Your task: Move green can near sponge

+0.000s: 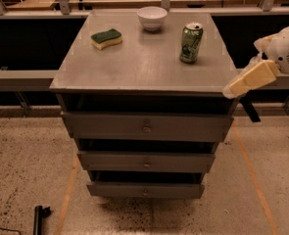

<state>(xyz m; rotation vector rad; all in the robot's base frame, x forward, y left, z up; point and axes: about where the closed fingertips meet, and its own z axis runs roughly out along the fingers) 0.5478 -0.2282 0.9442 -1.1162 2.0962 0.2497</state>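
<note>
Drawer unit seen from above and in front, its flat grey surface carrying three things. The green can stands upright near the right edge, a little nearer the front edge than the far edge. The sponge lies near the far left corner, well apart from the can. A white bowl sits at the far edge between them. The tool, pale and angled downward, hangs just off the right edge near the front right corner, touching nothing; whether it is open or closed cannot be told. The step in hand looks like the approach, with the can not yet grasped. The next move would call for reaching in to the can, gripping its body, then carrying it left, clear of the bowl. Below are three drawers with small knobs, and a speckled floor crossed by an orange line.
</note>
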